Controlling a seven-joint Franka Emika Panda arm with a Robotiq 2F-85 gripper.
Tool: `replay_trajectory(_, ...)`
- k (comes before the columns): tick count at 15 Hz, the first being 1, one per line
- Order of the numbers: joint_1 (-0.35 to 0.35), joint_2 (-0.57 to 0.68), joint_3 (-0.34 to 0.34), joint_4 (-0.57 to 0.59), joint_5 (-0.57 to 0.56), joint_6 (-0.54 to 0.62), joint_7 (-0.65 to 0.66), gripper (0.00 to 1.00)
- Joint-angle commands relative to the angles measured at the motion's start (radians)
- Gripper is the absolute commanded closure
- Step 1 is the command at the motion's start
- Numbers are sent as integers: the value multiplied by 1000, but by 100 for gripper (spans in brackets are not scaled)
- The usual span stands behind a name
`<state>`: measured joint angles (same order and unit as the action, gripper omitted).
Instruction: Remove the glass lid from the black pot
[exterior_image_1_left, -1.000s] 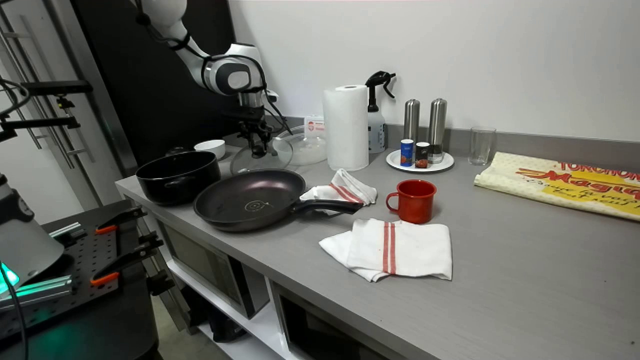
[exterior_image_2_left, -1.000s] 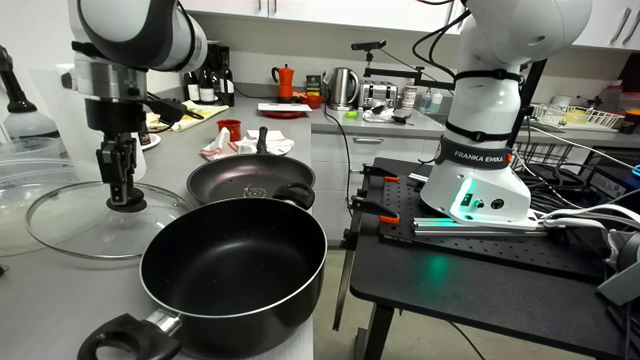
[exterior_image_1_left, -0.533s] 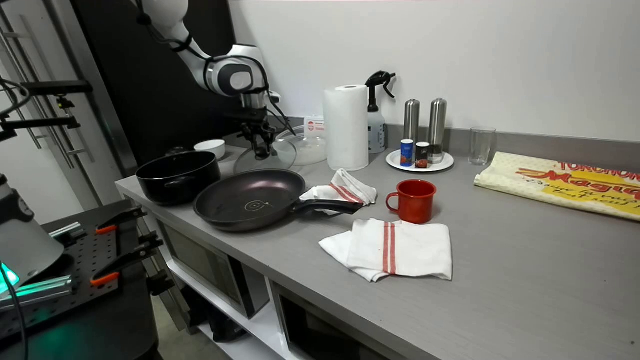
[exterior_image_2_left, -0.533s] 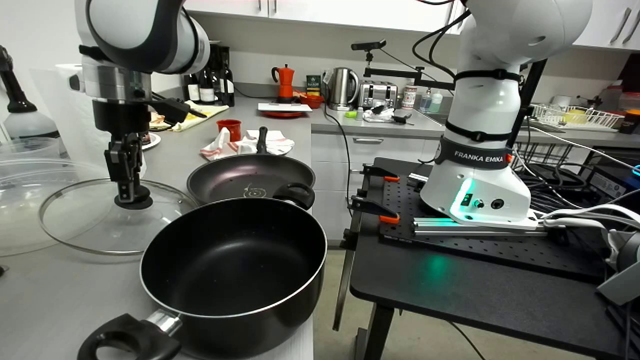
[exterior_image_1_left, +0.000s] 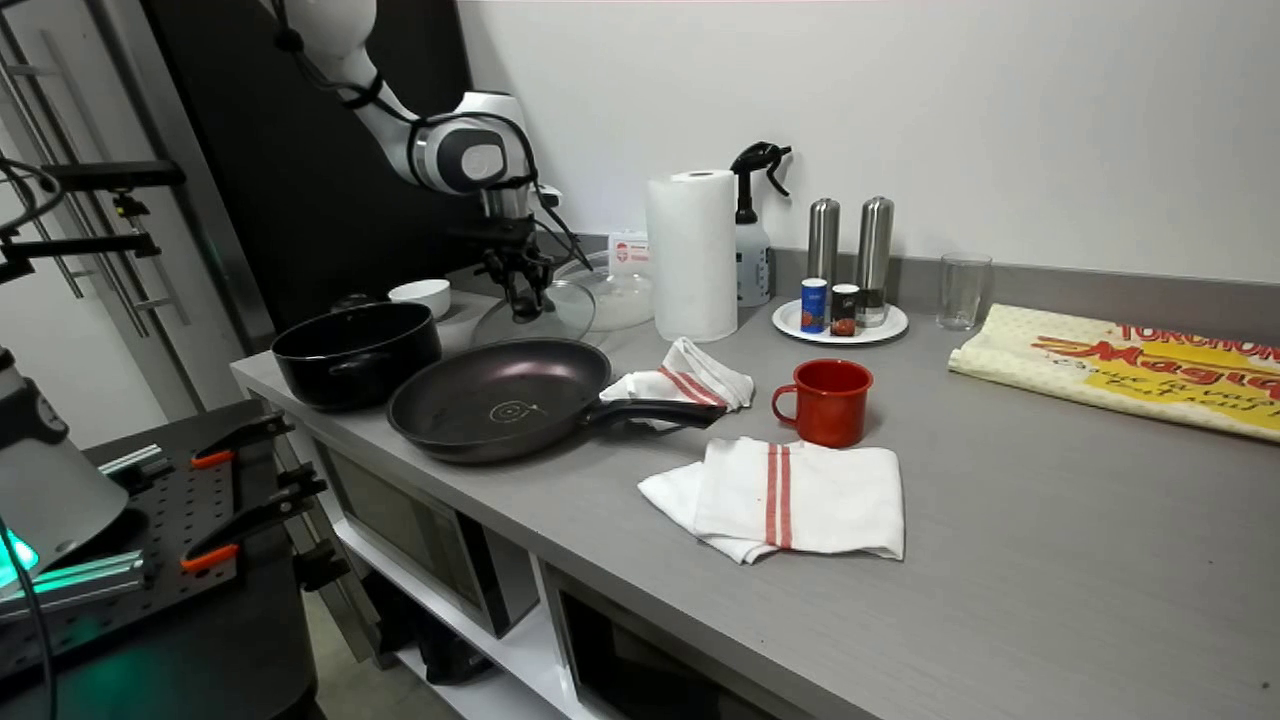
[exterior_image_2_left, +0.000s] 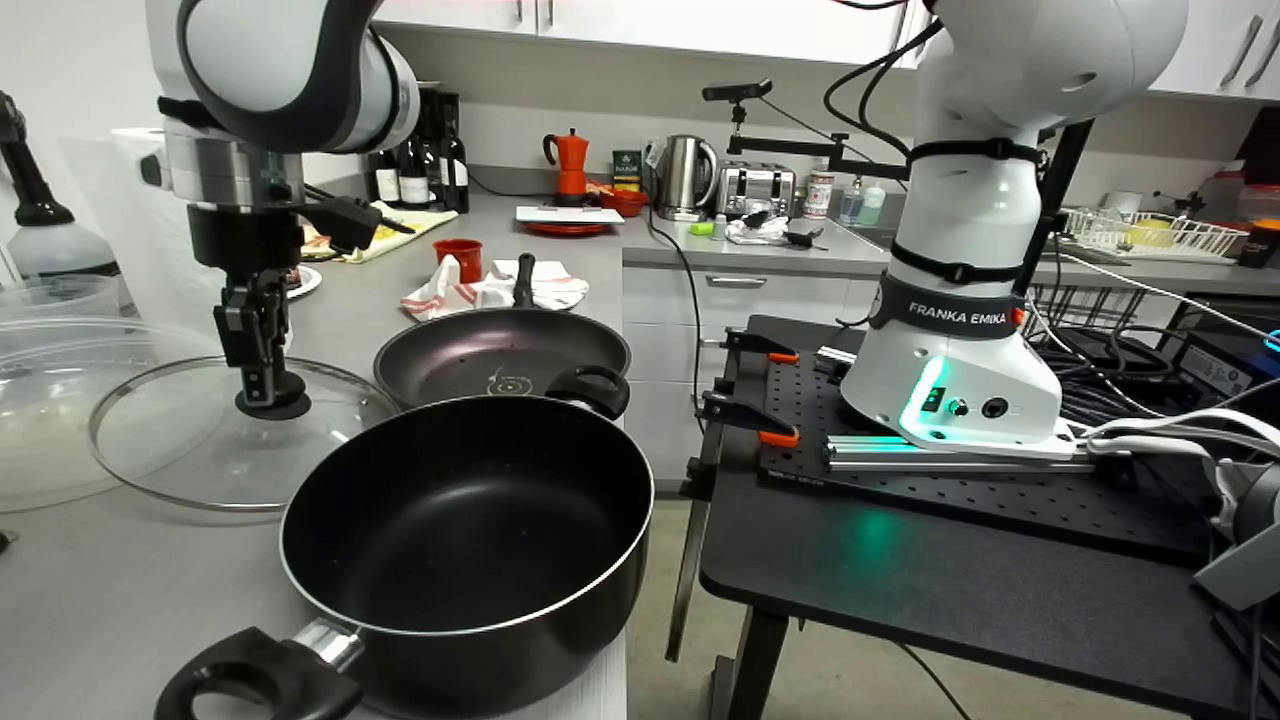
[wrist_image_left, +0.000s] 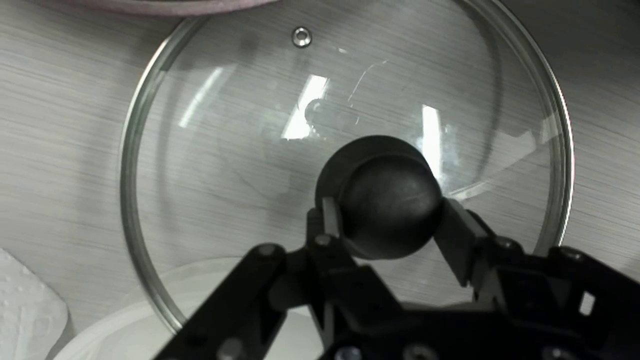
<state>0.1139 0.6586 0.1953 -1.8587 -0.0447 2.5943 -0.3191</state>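
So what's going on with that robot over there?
A robot arm is holding a glass lid by its black knob, with its fingers on either side. The lid is already off the black pot, which stands open next to it. I can't tell whether the lid touches the counter.

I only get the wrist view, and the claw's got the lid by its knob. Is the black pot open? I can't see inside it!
Observer: Yes, in an exterior view the pot stands open, with the lid off it.
Operator: Yay! What's beside the pot?
Observer: A frying pan, its handle pointing away from the pot.
Operator: Ooh, and what's near that handle's end?
Observer: A red mug, standing upright.
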Motion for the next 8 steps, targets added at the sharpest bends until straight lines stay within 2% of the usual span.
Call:
replay_trajectory(1, 23, 1, -19, 16, -28, 0, 41, 75)
replay_trajectory(3, 24, 1, -20, 15, -27, -1, 43, 54)
replay_trajectory(5, 24, 0, -21, 15, -26, -1, 44, 27)
replay_trajectory(8, 23, -1, -20, 19, -25, -2, 45, 3)
